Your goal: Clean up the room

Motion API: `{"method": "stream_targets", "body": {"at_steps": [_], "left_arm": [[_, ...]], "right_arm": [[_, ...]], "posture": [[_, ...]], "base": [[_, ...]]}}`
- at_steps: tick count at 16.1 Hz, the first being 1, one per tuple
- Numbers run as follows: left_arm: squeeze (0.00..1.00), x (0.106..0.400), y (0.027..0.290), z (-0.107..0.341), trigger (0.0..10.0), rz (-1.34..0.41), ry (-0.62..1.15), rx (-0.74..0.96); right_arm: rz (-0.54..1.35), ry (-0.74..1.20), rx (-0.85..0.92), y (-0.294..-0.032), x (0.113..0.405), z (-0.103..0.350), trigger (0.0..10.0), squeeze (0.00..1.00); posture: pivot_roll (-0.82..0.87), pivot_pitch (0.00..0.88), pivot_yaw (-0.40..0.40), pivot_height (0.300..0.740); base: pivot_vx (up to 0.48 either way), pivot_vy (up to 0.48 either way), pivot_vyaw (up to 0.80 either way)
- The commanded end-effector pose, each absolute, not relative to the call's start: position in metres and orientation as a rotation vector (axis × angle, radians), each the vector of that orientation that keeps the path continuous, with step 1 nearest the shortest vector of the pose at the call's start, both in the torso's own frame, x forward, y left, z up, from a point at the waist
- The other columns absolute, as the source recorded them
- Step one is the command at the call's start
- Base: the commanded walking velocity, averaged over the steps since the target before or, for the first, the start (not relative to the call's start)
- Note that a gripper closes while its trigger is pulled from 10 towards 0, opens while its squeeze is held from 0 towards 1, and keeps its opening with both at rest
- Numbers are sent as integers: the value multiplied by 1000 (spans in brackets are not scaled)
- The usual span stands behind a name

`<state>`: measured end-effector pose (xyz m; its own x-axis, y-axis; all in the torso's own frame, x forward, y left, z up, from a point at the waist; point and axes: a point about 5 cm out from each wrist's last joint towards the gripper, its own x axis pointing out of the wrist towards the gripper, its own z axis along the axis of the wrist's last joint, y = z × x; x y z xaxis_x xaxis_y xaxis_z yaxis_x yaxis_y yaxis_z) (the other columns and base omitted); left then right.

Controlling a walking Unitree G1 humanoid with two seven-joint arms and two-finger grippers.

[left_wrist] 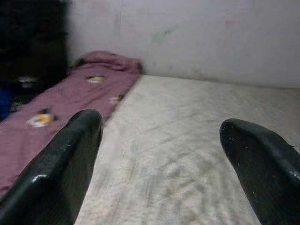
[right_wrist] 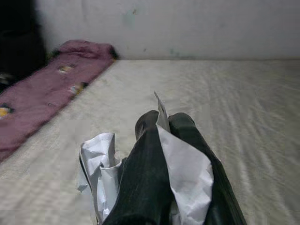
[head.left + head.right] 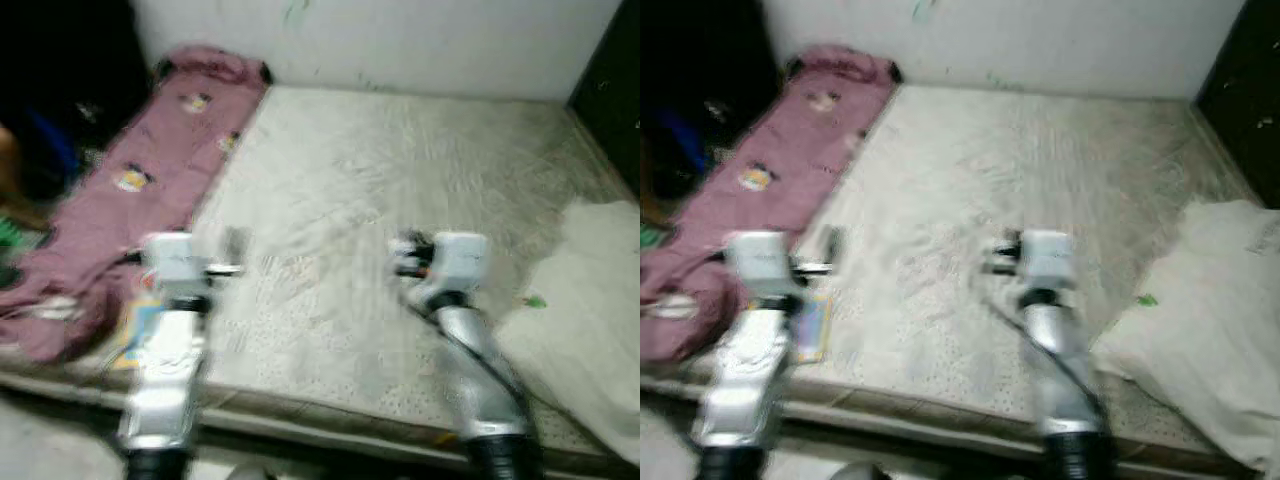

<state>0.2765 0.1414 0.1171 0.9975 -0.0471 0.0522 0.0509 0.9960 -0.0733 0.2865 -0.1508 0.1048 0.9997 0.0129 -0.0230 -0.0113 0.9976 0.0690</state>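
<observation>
A crumpled sheet of white paper (image 2: 187,173) is pinched between the black fingers of my right gripper (image 2: 164,123), which is shut on it. This gripper (image 3: 408,256) hovers over the middle of a pale mattress (image 3: 400,160). My left gripper (image 1: 161,140) is open with nothing between its fingers. It (image 3: 234,246) hangs over the mattress's left part, beside a long pink blanket (image 3: 140,190). The head views are blurred.
A white pillow or folded sheet (image 3: 590,310) lies on the mattress's right side, with a small green bit (image 3: 535,300) on it. A colourful booklet (image 3: 140,330) rests at the front left edge. Dark clutter (image 3: 50,120) stands at the left, and a white wall (image 3: 400,40) lies behind.
</observation>
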Motion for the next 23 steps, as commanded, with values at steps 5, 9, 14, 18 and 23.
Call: {"method": "stream_targets", "body": {"at_steps": [5,9,14,18,23], "left_arm": [[0,278,152,118,10000,-26,-48,-63],[0,279,152,118,10000,-23,-44,-70],[0,280,151,118,10000,-21,-43,-74],[0,280,152,118,10000,-21,-43,-77],[0,281,150,118,10000,-25,-41,-81]], "right_arm": [[38,20,93,-141,288,107,10000,0],[37,29,95,-141,289,105,10000,0],[42,34,95,-141,290,105,10000,0],[45,37,95,-140,290,104,10000,0],[49,38,95,-140,290,103,10000,0]], "posture": [[24,0,23,740],[25,0,22,740],[25,0,21,740],[27,0,22,740],[28,0,21,740]], "base": [[0,480,-329],[0,480,0],[0,480,-523],[0,480,0],[0,480,0]]}}
